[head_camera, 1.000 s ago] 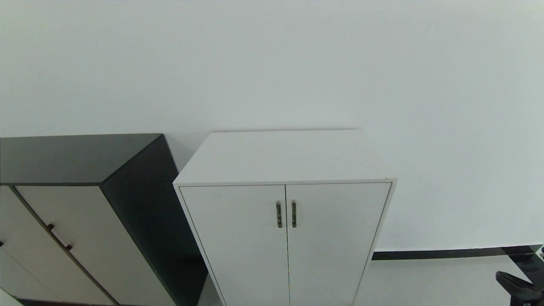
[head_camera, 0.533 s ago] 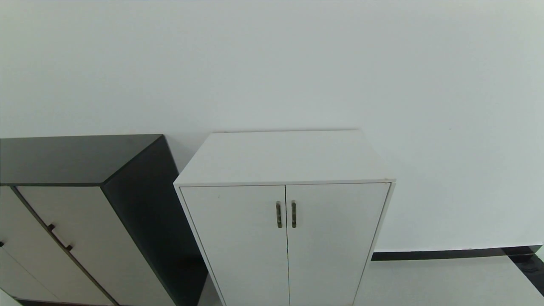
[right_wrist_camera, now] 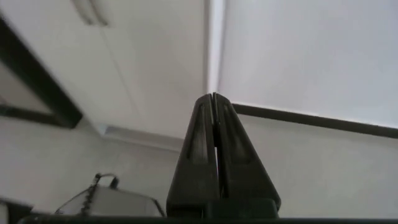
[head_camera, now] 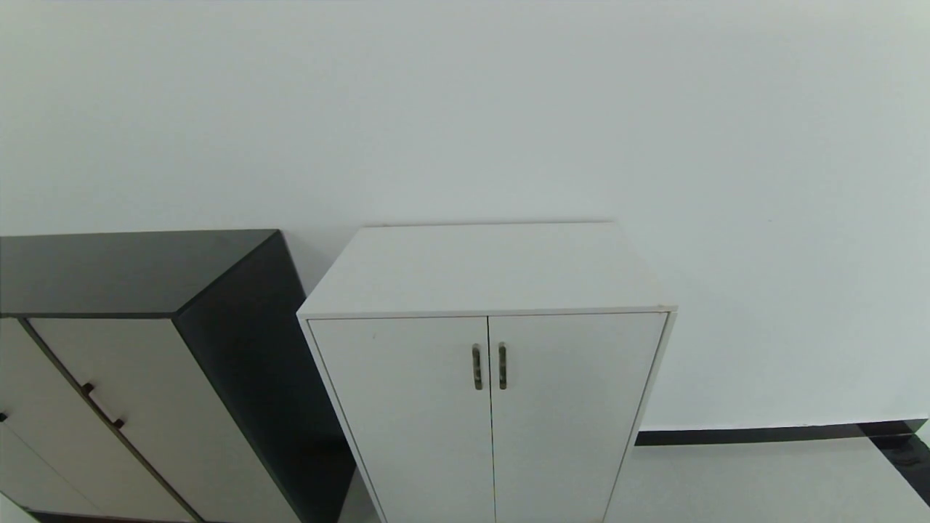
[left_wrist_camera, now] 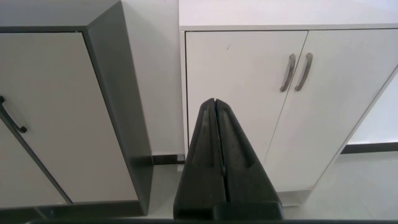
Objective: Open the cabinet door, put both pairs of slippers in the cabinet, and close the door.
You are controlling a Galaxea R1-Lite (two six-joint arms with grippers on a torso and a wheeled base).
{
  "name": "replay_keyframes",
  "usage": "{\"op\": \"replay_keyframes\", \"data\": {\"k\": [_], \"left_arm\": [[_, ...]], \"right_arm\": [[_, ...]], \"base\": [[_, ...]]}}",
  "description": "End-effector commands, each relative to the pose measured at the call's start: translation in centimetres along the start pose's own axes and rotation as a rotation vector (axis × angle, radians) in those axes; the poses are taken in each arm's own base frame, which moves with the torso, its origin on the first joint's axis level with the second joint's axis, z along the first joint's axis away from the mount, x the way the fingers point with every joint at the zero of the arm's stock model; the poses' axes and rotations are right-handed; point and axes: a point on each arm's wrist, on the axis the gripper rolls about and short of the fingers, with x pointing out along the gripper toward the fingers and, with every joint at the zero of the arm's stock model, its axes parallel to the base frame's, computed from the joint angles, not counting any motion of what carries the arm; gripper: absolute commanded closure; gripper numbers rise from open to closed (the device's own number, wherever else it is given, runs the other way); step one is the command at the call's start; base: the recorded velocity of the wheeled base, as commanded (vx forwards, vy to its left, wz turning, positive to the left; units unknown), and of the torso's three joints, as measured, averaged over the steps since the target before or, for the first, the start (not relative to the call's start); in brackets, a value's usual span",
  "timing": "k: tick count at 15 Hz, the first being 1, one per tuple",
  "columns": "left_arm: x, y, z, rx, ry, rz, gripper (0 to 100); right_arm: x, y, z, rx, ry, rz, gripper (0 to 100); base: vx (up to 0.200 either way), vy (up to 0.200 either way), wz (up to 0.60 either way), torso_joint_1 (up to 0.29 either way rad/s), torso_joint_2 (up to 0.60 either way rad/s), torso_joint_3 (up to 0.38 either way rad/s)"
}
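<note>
Dead ahead, 12 o'clock off left gripper (left_wrist_camera: 215, 102): cabinet (head_camera: 407, 407), shut, well apart. Left and right gripper (right_wrist_camera: 214, 96) both pinched together.

The floor (head_camera: 763, 487) is pale and smooth. A white cabinet (head_camera: 487, 276) stands directly on it against the wall (head_camera: 465, 109), its two doors (head_camera: 407, 421) shut and their handles (head_camera: 477, 367) side by side at the middle seam. Just beside it, on the robot's left, stands a dark cabinet (head_camera: 240, 349) with pale fronts. A black skirting strip (head_camera: 763, 434) runs along the foot of the wall to the right of the white cabinet.
</note>
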Motion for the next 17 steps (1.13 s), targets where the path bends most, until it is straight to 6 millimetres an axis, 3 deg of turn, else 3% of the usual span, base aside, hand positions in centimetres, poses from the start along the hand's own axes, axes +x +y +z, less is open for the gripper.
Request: {"op": "replay_keyframes", "data": {"k": [1,6,17], "left_arm": [[0.00,0.00,0.00,0.000,0.000,0.000,100],[0.00,0.00,0.00,0.000,0.000,0.000,100],[0.00,0.00,0.02,0.006,-0.002,0.002,100]], "right_arm": [[-0.70,0.13,-0.24,0.020,-0.089,-0.119,100],[-1.65,0.31,-0.71,0.022,-0.223,-0.156,100],[-1.62,0.31,-0.74,0.035,-0.223,-0.152,100]], "base": [[0.000,0.000,0.00,0.000,0.00,0.000],[0.000,0.000,0.00,0.000,0.00,0.000],[0.000,0.000,0.00,0.000,0.00,0.000]]}}
